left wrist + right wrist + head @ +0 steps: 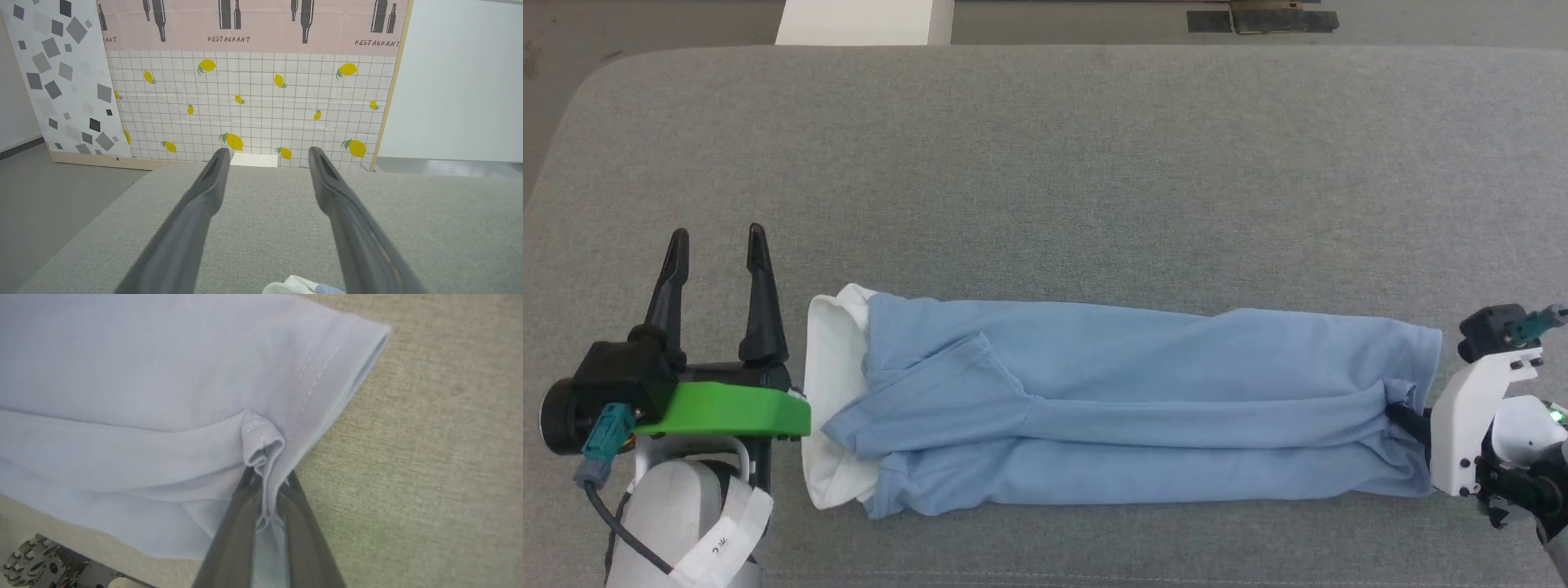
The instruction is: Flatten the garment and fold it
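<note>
Right gripper [267, 486]: pinches a bunched fold at the hem [261, 445] of the garment [1135, 392], 2 fingers pressed onto the cloth. Left gripper [717, 235]: stands spread wide just beside the white collar [829, 359]. Garment: lies as 1 long narrow strip across the grey cushion [1045, 147], collar left, hem right. Beyond, a lemon-print panel [253, 102].

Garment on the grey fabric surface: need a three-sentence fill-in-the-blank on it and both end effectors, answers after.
1. The garment lies in a long strip with its white ____ at the end nearest the left end effector.
2. The right end effector is ____ on the garment's hem end.
3. The left end effector's jaws stand ____, with nothing between them.
Missing words: collar; shut; open.
</note>
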Motion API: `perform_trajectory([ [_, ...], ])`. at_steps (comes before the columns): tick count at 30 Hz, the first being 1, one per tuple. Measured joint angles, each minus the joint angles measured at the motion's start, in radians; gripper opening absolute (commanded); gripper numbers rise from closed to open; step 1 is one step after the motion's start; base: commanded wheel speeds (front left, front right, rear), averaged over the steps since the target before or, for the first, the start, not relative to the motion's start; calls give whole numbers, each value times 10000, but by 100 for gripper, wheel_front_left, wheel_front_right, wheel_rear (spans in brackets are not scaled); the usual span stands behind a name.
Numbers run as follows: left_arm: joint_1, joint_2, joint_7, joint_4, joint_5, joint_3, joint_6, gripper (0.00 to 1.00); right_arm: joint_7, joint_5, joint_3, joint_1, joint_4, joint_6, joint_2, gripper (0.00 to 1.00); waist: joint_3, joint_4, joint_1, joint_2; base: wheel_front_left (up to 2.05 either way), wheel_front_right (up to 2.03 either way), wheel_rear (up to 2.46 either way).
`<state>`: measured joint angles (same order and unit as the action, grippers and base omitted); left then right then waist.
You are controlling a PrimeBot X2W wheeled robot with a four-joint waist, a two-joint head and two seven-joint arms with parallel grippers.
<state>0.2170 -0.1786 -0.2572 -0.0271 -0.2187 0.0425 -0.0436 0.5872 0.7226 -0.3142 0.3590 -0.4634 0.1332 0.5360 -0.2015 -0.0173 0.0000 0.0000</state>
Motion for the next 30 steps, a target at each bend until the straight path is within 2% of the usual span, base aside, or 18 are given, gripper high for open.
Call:
perform_trajectory([
  [6,-21,178,0,-25,130,150,-176,100,-138,-245,660,150,-518,0,138,0,-8,41,0,0,0,0,0],
  [12,-78,270,0,-88,192,293,-288,100,-142,-1360,2326,320,-1801,-2,640,0,24,77,0,0,0,0,0],
  [16,-116,334,0,-125,255,387,-355,100,-125,-2222,3352,413,-2305,-4,654,0,21,89,0,0,0,0,0],
  [19,-116,410,0,-157,360,422,-397,100,111,-2861,3659,535,-2318,-4,566,0,45,107,1,0,0,0,0],
  [22,-117,470,0,-221,428,458,-439,100,696,-3300,3425,550,-1835,-4,527,0,122,120,1,1,0,0,0],
  [25,-155,516,0,-267,433,541,-453,100,1705,-3273,2840,550,-836,-6,556,0,260,158,1,1,0,0,0],
  [30,-350,575,0,-307,447,679,-523,100,3950,-2548,1724,436,1630,-6,1011,0,543,230,1,0,0,0,0],
])
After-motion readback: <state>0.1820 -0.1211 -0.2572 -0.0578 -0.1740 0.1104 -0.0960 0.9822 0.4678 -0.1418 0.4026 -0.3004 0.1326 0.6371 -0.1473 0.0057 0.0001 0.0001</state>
